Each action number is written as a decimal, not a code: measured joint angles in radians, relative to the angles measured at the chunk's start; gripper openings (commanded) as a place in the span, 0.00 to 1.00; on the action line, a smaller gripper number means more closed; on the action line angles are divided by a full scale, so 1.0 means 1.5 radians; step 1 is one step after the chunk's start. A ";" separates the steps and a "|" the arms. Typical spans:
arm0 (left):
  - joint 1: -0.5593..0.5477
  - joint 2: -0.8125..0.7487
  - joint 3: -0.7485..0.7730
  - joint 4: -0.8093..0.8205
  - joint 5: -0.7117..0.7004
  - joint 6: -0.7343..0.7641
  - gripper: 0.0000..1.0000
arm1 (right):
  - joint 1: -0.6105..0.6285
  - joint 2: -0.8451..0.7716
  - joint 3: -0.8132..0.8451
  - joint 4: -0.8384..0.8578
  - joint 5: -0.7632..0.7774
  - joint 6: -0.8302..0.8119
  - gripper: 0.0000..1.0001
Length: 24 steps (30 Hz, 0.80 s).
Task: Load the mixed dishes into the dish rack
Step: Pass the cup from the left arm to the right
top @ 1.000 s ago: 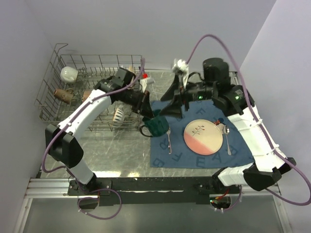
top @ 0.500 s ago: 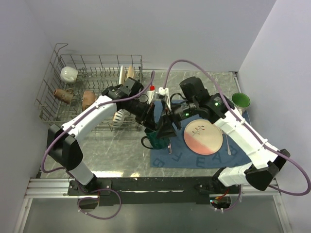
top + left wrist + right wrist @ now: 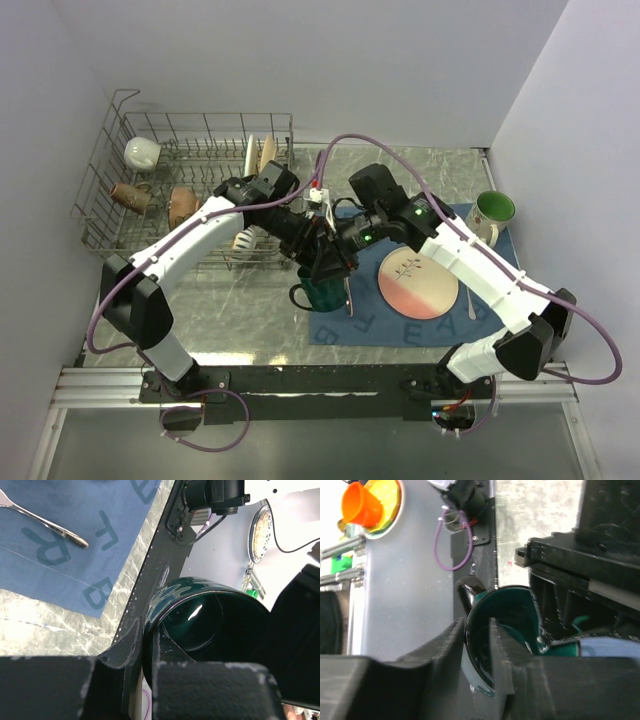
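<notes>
While scanning the lower middle of the overhead frame, finding the dark green mug (image 3: pixel 321 290) at the left edge of the blue placemat (image 3: pixel 380 325), with the left gripper (image 3: pixel 152 640) pinching its rim wall, narrow and clamped. Seeing the right gripper (image 3: pixel 477 641) standing narrow astride the rim too, actual grip unclear. Judging glazed ceramic: stiff, fairly heavy, slick, chippable, so favouring rim wall or handle. Looking farther, upper left, meeting the dish rack (image 3: pixel 110 225), holding cups and plates.

Seen on the grey marbled table (image 3: pixel 250 310): the wire dish rack (image 3: pixel 110 215) standing at far left and a blue lettered placemat (image 3: pixel 400 325) lying flat to the right, near the rack's right end.
</notes>
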<state>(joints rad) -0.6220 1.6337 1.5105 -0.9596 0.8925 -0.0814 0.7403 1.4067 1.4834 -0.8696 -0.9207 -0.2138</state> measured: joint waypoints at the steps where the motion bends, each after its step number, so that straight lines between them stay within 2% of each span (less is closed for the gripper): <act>1: 0.000 0.001 0.001 -0.001 0.001 0.004 0.01 | 0.002 0.001 0.000 0.002 -0.003 -0.001 0.13; 3: 0.000 0.003 0.003 -0.003 0.006 0.010 0.01 | 0.009 0.002 -0.001 0.008 -0.010 -0.002 0.00; 12: -0.002 0.012 0.004 -0.012 0.008 0.030 0.01 | 0.014 0.002 -0.015 0.017 -0.010 0.000 0.00; 13: -0.002 0.013 0.004 -0.013 0.008 0.030 0.01 | 0.014 0.001 -0.017 0.019 -0.011 0.000 0.05; 15: -0.002 0.014 0.006 -0.018 0.008 0.035 0.01 | 0.014 0.001 -0.017 0.019 -0.010 0.002 0.22; 16: -0.002 0.015 0.008 -0.020 0.006 0.037 0.01 | 0.014 0.001 -0.017 0.019 -0.009 0.003 0.33; 17: -0.002 0.015 0.009 -0.022 0.005 0.039 0.01 | 0.014 0.001 -0.017 0.018 -0.007 0.004 0.39; 19: -0.002 0.018 0.012 -0.020 0.007 0.039 0.01 | 0.017 0.003 -0.017 0.017 -0.003 0.003 0.47; 20: -0.002 0.020 0.014 -0.018 0.008 0.037 0.01 | 0.021 0.006 -0.017 0.016 -0.001 0.000 0.47; 21: -0.002 0.022 0.018 -0.017 0.012 0.036 0.01 | 0.026 0.010 -0.017 0.017 0.002 -0.001 0.46; 22: -0.002 0.024 0.021 -0.016 0.017 0.035 0.01 | 0.031 0.016 -0.018 0.020 0.003 -0.003 0.28; 24: -0.002 0.034 0.031 -0.026 0.025 0.040 0.01 | 0.035 0.023 -0.022 0.032 0.006 -0.008 0.00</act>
<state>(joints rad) -0.6254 1.6852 1.5562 -0.9993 0.9302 -0.0212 0.7925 1.4410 1.4498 -0.8215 -0.9119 -0.2260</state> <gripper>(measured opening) 0.089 0.384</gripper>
